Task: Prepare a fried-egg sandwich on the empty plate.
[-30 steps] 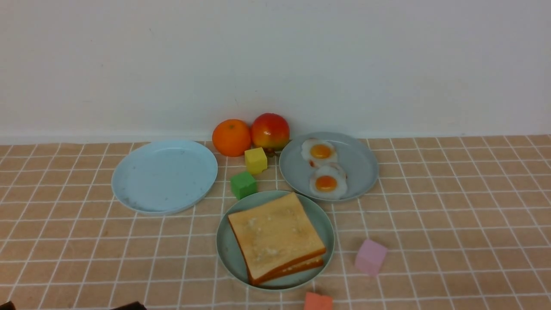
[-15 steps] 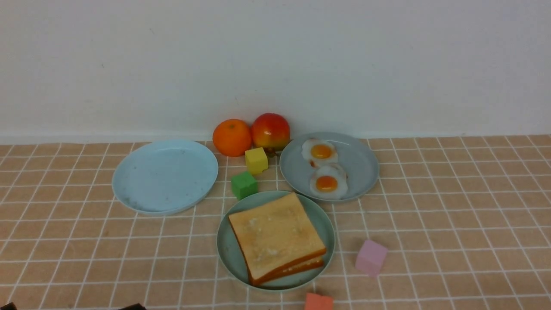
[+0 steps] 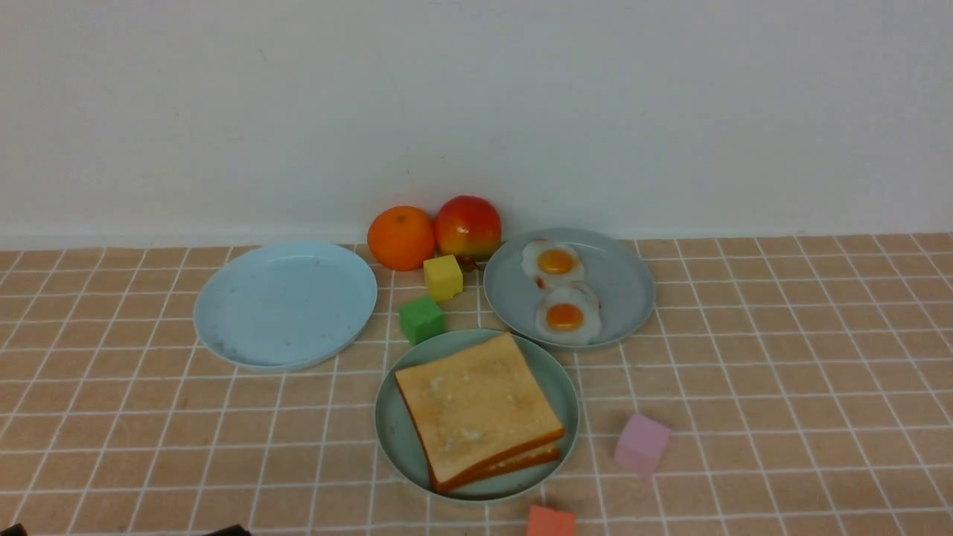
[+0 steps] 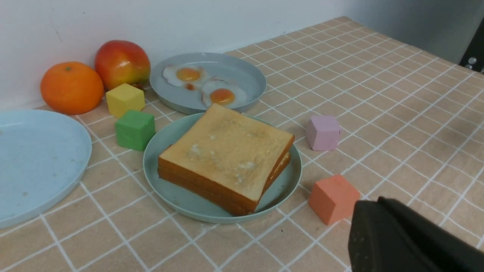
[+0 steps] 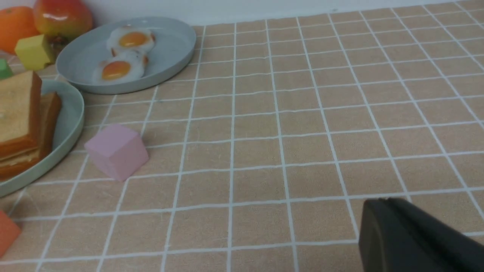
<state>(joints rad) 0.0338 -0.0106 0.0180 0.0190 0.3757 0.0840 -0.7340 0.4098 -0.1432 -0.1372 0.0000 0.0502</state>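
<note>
Front view, teal-green plate (image 3: 394,439): round and shallow, near the front middle of the worktop (image 3: 782,387); it carries two square toast slices stacked slightly askew, golden flecked top, dark orange-brown crusts.
Front view, grey-blue plate (image 3: 625,286): behind it to the right, holding two glossy fried eggs (image 3: 560,292).
Front view, pale blue plate (image 3: 285,304): to the left, nothing on it.
Front view, loose things: orange (image 3: 400,237) and red apple (image 3: 467,226) at the wall; yellow cube (image 3: 443,278), green cube (image 3: 421,319), pink cube (image 3: 641,444) and coral cube (image 3: 551,521) on the tan checked cloth.
Left wrist view: toast (image 4: 227,158) flat on its plate (image 4: 174,196), a pale layer showing between the slices; matte coral cube (image 4: 333,198) just beside the plate rim; left jaws (image 4: 401,238), a dark mass at the frame corner, closed together and holding nothing.
Right wrist view: toast edge (image 5: 22,124) on the plate (image 5: 72,117); pink cube (image 5: 116,151) near its rim; right jaws (image 5: 412,238), closed and holding nothing, over bare cloth.
</note>
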